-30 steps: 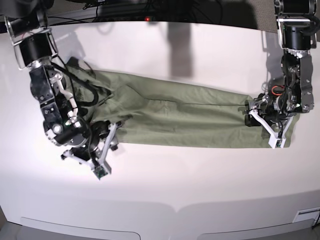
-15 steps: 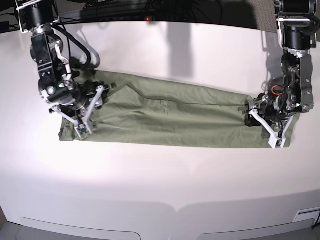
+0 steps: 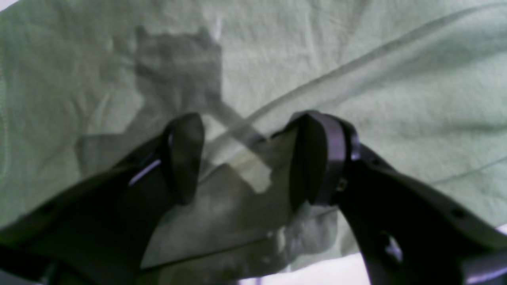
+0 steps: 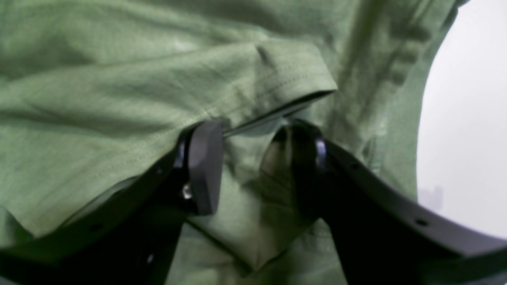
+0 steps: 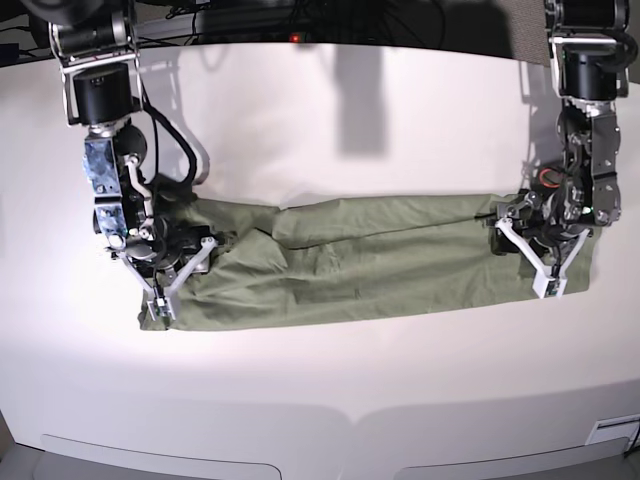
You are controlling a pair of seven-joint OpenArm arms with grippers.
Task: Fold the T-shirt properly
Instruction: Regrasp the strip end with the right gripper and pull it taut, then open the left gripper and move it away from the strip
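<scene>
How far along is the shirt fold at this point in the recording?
Done: the T-shirt lies folded lengthwise into a long narrow band across the table. In hand: the left gripper and right gripper sit at the band's two ends, jaws apart over the cloth; neither wrist view shows fabric pinched. Left: the crosswise folds that would bring the ends together, plus smoothing the ridge along the top edge.

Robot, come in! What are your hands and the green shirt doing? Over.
Left hand and right hand open, down on opposite ends. Sage-green cotton T-shirt lies in a long folded strip on white table. Nothing in the way.
</scene>
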